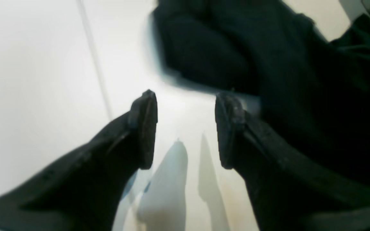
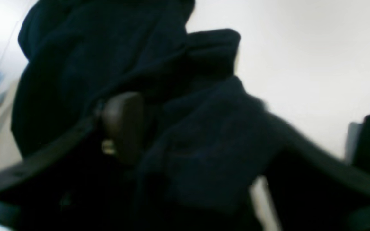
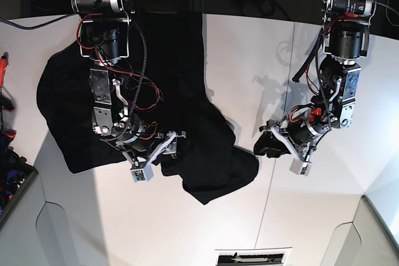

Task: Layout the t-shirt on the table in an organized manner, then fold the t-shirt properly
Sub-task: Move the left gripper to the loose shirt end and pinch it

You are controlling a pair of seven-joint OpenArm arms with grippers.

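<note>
Our left tool (image 1: 185,128) hangs over bare white desk (image 1: 43,96) with its two dark fingers (image 1: 143,128) spread well apart and nothing between them; the black t-shirt (image 1: 268,64) lies just beyond the fingertips, blurred in the left wrist view. From the base view we see this tool (image 3: 269,144) beside the shirt's nearest corner, close to it but apart, next to the thin dark seam (image 3: 274,154) that runs across the desk.

Our right tool (image 3: 163,147) sits down in the cloth. In the right wrist view one finger (image 2: 122,126) shows against the black folds, while the other is lost under the fabric that bunches between them. We see cloth between the fingers, yet we cannot tell whether they are pressing on it or standing loose around it.

We find the t-shirt (image 3: 168,91) spread unevenly across the desk (image 3: 249,60), rumpled and not flat, one broad lobe reaching toward the desk's side edge and a crumpled corner pointing toward the left tool.
</note>
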